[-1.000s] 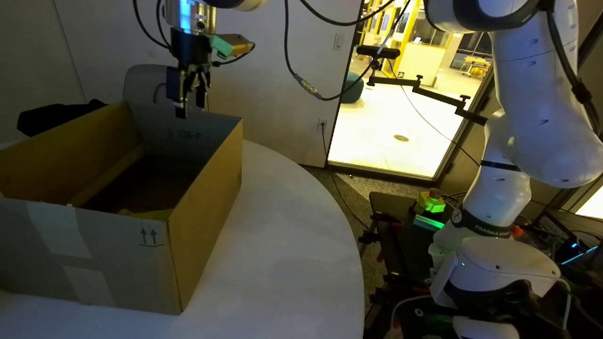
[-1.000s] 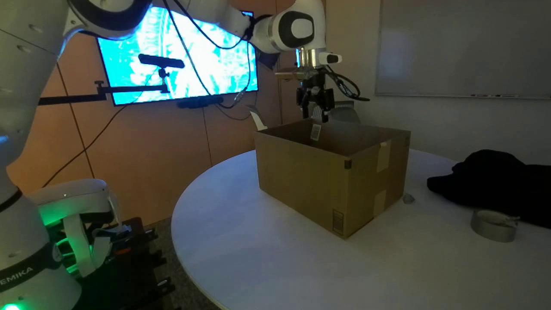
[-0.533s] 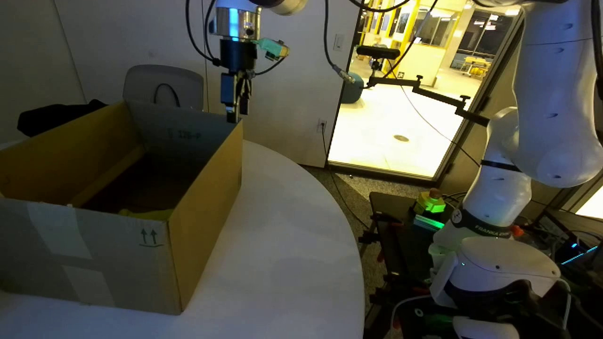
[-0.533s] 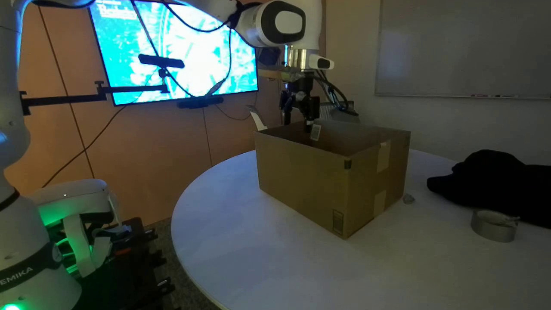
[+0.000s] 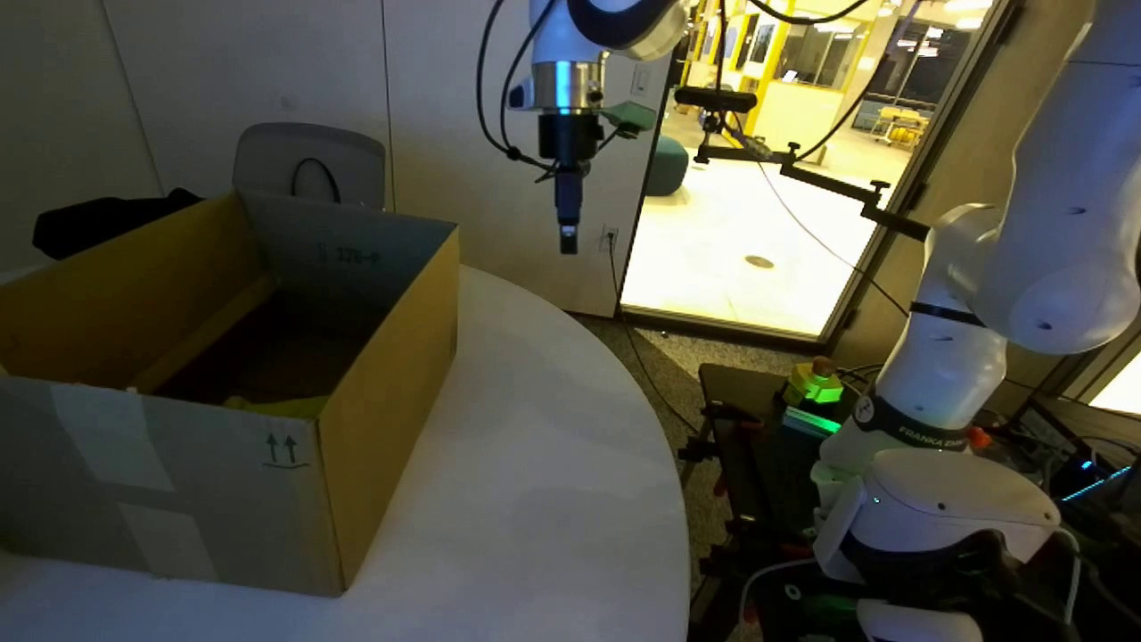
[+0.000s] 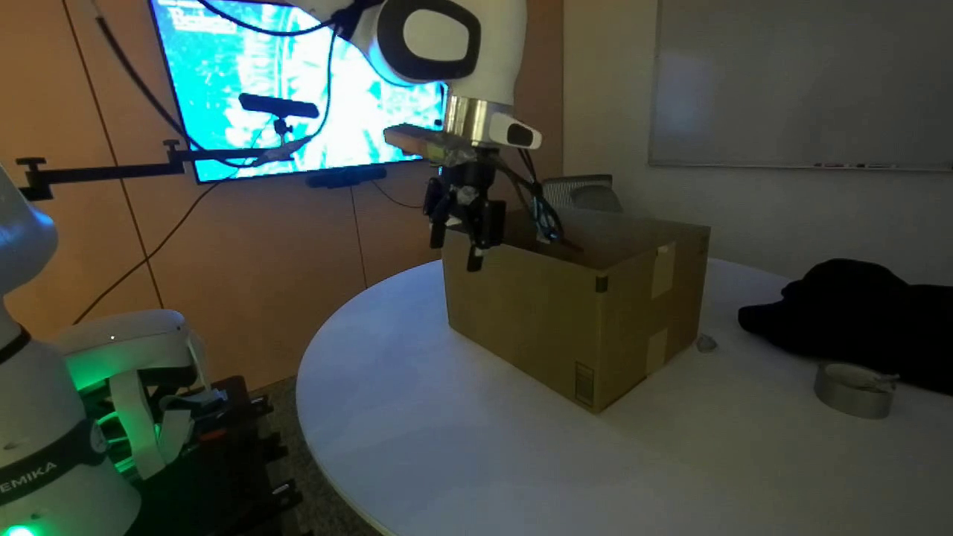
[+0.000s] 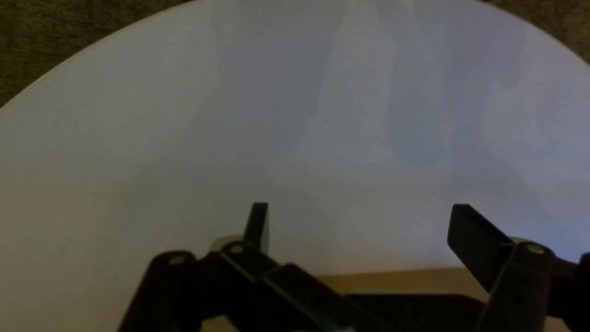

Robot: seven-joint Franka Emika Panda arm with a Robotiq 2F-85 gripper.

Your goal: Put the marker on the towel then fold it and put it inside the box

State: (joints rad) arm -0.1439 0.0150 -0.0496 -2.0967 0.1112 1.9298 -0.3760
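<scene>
A yellow-green cloth towel (image 5: 285, 408), only partly visible, lies inside the large brown cardboard box (image 5: 392, 410), at the corner by the wall printed with two black arrows. The box stands open-topped on a round white table (image 5: 544, 499); bare tabletop runs from its long side to the curved edge. Farther off on the table lie a grey tape roll (image 6: 853, 394) and a heaped black cloth (image 6: 864, 316). The black two-fingered gripper (image 7: 360, 207) is spread wide, with table surface and a strip of the box showing between its fingers. It hangs outside the box, apart from it, pointing straight down. The white jointed robot arm (image 5: 1043, 285) reaches across from beyond the table's rim.
</scene>
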